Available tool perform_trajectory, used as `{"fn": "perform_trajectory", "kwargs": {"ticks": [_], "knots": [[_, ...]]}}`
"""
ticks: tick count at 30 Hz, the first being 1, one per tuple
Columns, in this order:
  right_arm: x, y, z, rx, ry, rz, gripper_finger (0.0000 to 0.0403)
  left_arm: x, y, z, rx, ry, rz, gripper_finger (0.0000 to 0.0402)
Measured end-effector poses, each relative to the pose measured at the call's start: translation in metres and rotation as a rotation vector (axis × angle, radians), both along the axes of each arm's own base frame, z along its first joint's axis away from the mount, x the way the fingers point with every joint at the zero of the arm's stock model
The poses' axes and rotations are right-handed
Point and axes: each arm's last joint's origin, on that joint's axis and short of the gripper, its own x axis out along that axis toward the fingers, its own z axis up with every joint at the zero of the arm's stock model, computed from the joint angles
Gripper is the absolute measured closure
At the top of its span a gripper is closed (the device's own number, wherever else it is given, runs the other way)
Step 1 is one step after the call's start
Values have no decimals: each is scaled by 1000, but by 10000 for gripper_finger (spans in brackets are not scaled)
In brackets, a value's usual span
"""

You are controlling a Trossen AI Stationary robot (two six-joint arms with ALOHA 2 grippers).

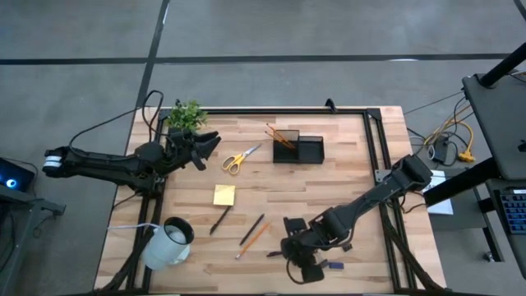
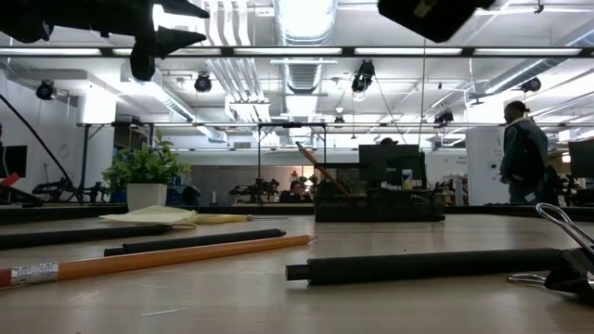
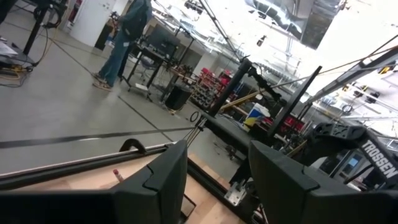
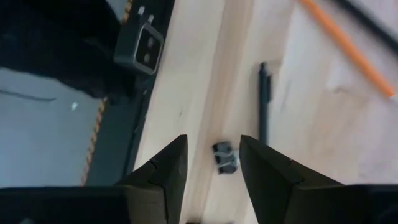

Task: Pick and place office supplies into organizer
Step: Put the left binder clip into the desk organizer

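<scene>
Near the front edge of the table (image 1: 362, 164), find the right claw (image 4: 213, 143) low over a tiny dark clip (image 4: 225, 158). See its two fingers (image 4: 171, 165) apart, one on each side of the clip, with nothing held yet.

To do this step well:

- Go down slowly until the fingertips almost touch the wood.
- Keep the clip right in the middle of the gap, not off to one side.
- Watch out for the dark pen (image 4: 263, 102) lying just beside the clip. Do not grab it too.
- Squeeze gently. Expect such a small clip to slip or pop away if pinched on a corner.
- Lift straight up before moving off.
- Then carry it to the black organizer (image 1: 297, 150) at the back of the table, well away from here.
- Pick an open box in it, not the one with the orange pencils (image 1: 279, 136) leaning out.

Leave the left claw (image 1: 207, 150) waiting at the back left by the green plant (image 1: 186, 114), fingers apart and holding nothing.
</scene>
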Motion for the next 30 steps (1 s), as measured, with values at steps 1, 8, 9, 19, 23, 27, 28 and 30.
{"fn": "perform_trajectory", "kwargs": {"ticks": [1, 8, 9, 19, 23, 27, 28, 30], "knots": [[-1, 0, -3, 4, 11, 10, 271, 0, 0, 0, 0, -1, 0, 244], [-4, -6, -20, 8, 56, 14, 275, 0, 0, 0, 0, 3, 0, 244], [-3, -7, -22, 24, 59, 14, 275, 0, 0, 0, 0, 1, 0, 244], [-2, -18, -47, 101, 60, 23, 271, 1, 0, -1, 0, 7, 1, 244], [-1, -22, -58, 93, 48, 27, 254, 2, 0, -2, 0, 10, 1, 244], [1, -22, -63, 91, 57, 18, 237, 3, 0, -2, -1, 14, 4, 244], [2, -21, -65, 93, 49, 23, 235, 3, 0, -2, -1, 14, 4, 244], [3, -20, -69, 89, 55, 28, 231, 3, 0, -3, 0, 21, 4, 244]]}}
